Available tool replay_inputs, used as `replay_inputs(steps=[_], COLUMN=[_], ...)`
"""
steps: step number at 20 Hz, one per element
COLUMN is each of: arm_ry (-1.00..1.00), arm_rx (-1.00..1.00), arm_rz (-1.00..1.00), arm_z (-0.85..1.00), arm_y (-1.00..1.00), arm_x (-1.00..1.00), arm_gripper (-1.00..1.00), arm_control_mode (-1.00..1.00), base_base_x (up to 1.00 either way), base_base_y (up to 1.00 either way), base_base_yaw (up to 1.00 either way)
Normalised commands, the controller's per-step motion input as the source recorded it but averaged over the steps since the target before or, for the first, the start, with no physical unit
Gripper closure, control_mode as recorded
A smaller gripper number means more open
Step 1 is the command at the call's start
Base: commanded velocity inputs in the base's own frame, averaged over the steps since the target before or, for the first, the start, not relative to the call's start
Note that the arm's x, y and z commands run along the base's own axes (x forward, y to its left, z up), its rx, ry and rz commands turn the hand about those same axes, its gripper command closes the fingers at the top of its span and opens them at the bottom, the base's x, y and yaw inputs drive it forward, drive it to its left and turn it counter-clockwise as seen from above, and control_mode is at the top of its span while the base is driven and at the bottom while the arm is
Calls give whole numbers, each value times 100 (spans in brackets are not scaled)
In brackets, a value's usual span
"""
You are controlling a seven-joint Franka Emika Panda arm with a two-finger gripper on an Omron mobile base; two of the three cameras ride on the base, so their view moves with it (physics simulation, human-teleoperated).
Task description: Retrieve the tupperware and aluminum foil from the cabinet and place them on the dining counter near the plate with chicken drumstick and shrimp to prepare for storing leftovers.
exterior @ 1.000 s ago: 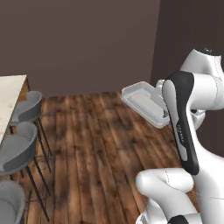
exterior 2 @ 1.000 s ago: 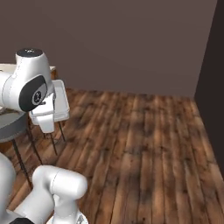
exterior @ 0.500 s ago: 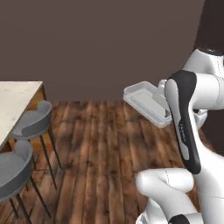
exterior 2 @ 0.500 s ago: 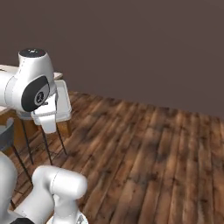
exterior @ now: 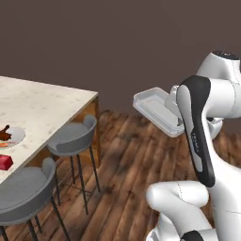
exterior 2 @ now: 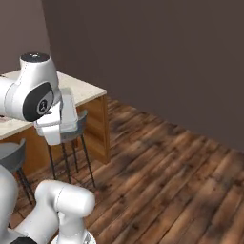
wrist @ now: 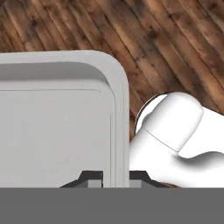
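Observation:
The tupperware (exterior: 156, 109), a shallow pale grey-white tray, hangs tilted in the air over the wooden floor. My gripper (wrist: 116, 177) is shut on its rim, one fingertip on each side of the edge. In the right base view the tupperware (exterior 2: 69, 112) shows edge-on under my hand. The dining counter (exterior: 47, 104) stands at the left. On it sits the plate (exterior: 13, 137) with the chicken drumstick (exterior: 4, 132) and an orange bit, the shrimp (exterior: 3, 145). A red box end (exterior: 5, 162) lies beside the plate; I cannot tell whether it is the aluminum foil. The cabinet is out of view.
Two grey bar stools (exterior: 73, 138) (exterior: 23, 193) stand along the counter's near side, between me and the slab. A dark wall runs behind. Open wooden floor (exterior 2: 171, 167) stretches to the right of the counter.
The whole picture has shifted as the base moves: the counter and stools have slid further into both base views. The tupperware stays in my grip, held the same way.

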Motion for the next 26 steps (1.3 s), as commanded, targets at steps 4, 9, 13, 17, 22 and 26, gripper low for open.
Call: replay_inputs(steps=[4, 9, 13, 17, 22, 26], arm_ry=[0, 0, 0, 0, 0, 0], arm_rx=[0, 0, 0, 0, 0, 0], arm_rz=[0, 0, 0, 0, 0, 0], arm_z=[0, 0, 0, 0, 0, 0], arm_y=[0, 0, 0, 0, 0, 0], arm_x=[0, 0, 0, 0, 0, 0], arm_gripper=[100, 100, 100, 100, 100, 100], arm_control_mode=[100, 100, 100, 100, 100, 100], base_base_x=[100, 100, 100, 100, 100, 67], base_base_y=[-16, -11, -12, -35, -26, 0], base_base_yaw=[62, 62, 61, 62, 59, 23])
